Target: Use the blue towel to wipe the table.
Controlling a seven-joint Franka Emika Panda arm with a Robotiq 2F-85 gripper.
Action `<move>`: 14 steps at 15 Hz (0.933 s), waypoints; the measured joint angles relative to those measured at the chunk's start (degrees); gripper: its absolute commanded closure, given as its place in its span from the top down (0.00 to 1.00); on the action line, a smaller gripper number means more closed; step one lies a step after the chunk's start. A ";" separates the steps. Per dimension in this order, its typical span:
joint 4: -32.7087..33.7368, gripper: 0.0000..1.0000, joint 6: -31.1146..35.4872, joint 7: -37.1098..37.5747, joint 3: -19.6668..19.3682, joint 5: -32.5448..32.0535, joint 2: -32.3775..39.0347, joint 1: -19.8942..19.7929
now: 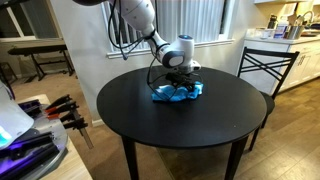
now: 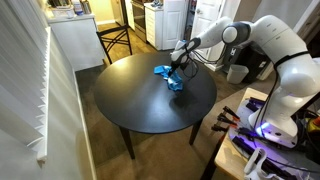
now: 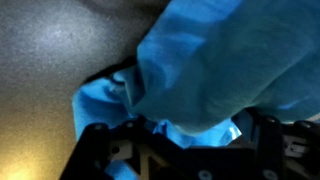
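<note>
Sits crumpled right under the fingers (image 1: 176, 78): blue towel (image 1: 182, 93), slightly wider than deep, pointing nowhere clear. Cannot tell whether clamped. Below, round black table (image 1: 150, 125); nearby, chair (image 1: 262, 65), blinds (image 2: 25, 90).

In both exterior views the room is softly, evenly lit and the frames are small and grainy, with only a dull sheen on the black tabletop (image 1: 180, 115). In an exterior view the blinds (image 2: 25, 80) glare almost white. The wrist view is dim and heavily blurred: the blue towel (image 3: 220, 70) fills it out of focus, the tool (image 3: 185, 152) is a dark silhouette, and the tabletop shows pale glare and a yellowish cast.
</note>
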 measured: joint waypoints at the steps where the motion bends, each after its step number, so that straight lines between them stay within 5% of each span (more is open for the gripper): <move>1: -1.87 1.00 1.69 0.00 0.12 0.00 -0.63 -0.02; 14: -28.40 1.00 27.51 2.76 2.80 -1.10 -14.54 -2.25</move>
